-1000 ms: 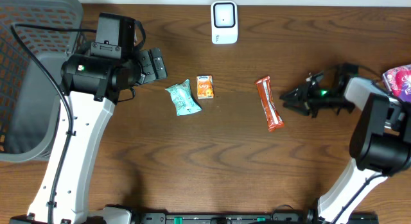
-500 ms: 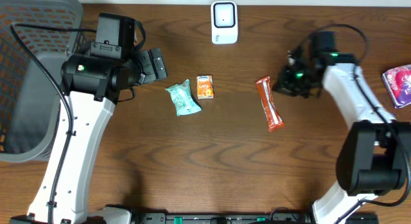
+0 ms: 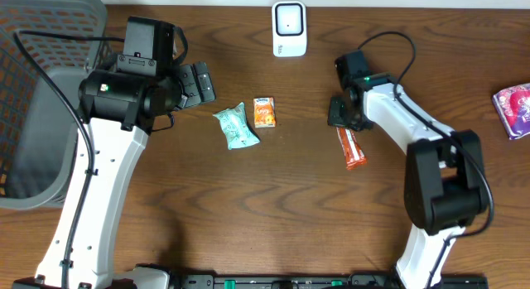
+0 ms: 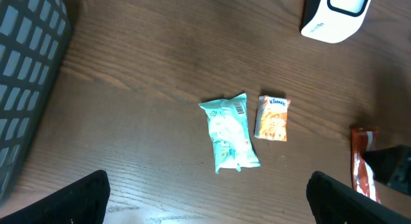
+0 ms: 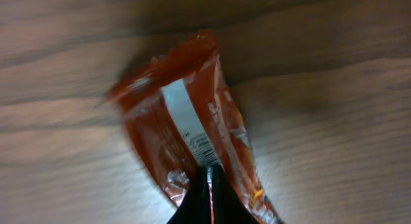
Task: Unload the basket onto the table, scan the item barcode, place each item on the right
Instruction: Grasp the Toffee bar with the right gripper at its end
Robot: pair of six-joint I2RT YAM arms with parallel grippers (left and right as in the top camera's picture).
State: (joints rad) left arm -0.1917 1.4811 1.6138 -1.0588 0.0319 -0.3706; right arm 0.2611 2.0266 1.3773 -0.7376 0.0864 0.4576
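A red snack bar lies on the wooden table right of centre. My right gripper hangs over its upper end and hides that end from above. In the right wrist view the shut fingertips point down at the red snack bar, just below its white barcode strip; nothing shows as clamped between them. The white scanner stands at the table's far edge. My left gripper is held high and open, its gripper spread wide above the table.
A teal packet with a barcode and a small orange packet lie left of the bar. A grey basket fills the left edge. A pink packet sits at the far right edge.
The right arm moved a short way left to the red bar's upper end, and its gripper went shut. The left arm and the items stayed put.
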